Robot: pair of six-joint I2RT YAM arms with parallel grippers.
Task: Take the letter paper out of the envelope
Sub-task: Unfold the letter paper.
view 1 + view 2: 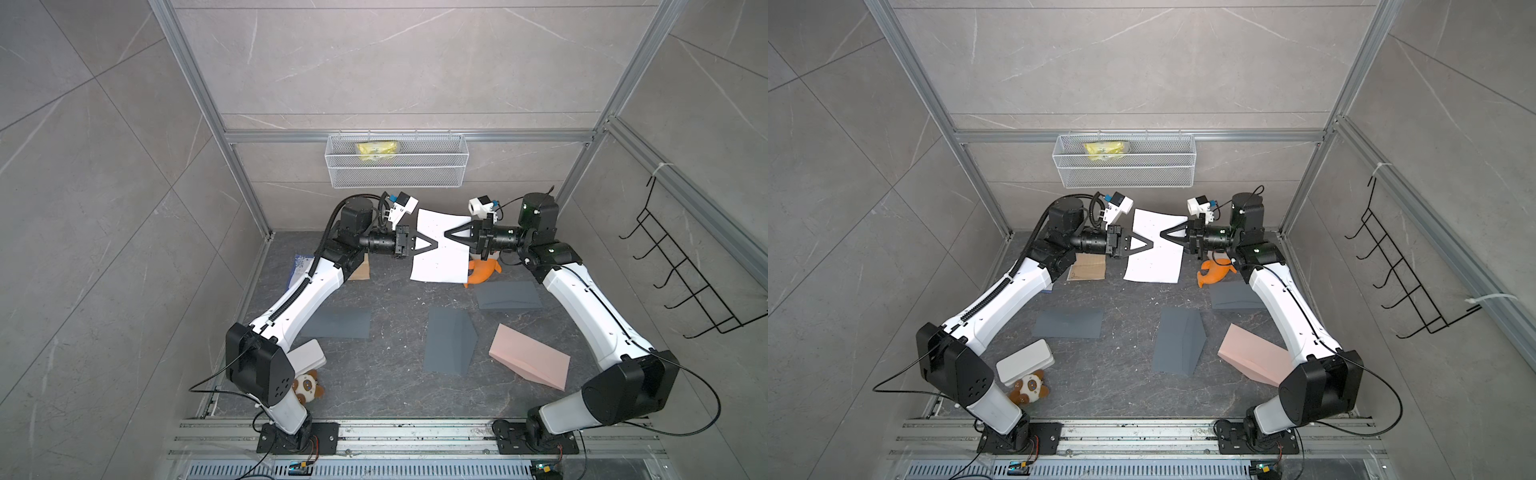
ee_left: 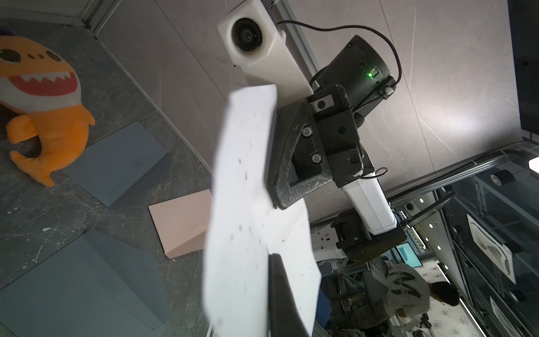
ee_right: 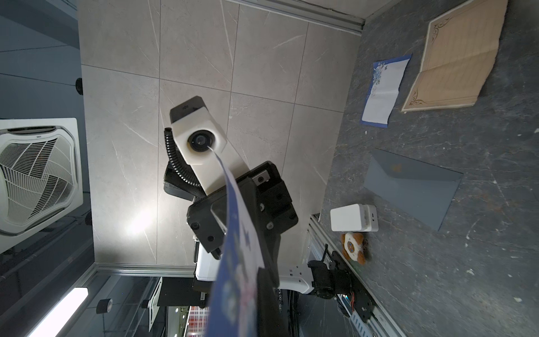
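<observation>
- Grey counter [image 1: 395,299], and up over its far end hangs the letter paper [image 1: 440,266]. It's unfolded, clear of every envelope, and touching nothing but the arms. On one side the left gripper [image 1: 433,244] is pinched tight on it, on the other the right gripper [image 1: 446,235] is doing the same, and the tips nearly meet mid-sheet. What's the smart move from here?

- Looks to me like the pulling-out part is basically done and it just needs laying down. I'd move both arms together and not pull them apart at all, since thin paper probably rips right at a pinch. Bring it down flat onto bare counter and let go one side at a time.

- Anything in the way?

- Going by size, the open grey envelope [image 1: 449,345] sits nearer the front, with the pink envelope [image 1: 530,361] beside it. There's one flat grey envelope by the left arm [image 1: 338,324] and another [image 1: 509,295] by the right arm. The brown sheet [image 1: 1088,268] lies under the left wrist. The orange shark [image 1: 1214,270] is just beside the paper's lower corner, so that's my pick for getting bumped. The white box [image 1: 1025,359] and bear plush [image 1: 1027,386] are right next to each other by the left base. Can't tell which envelope the paper came from, btw.
</observation>
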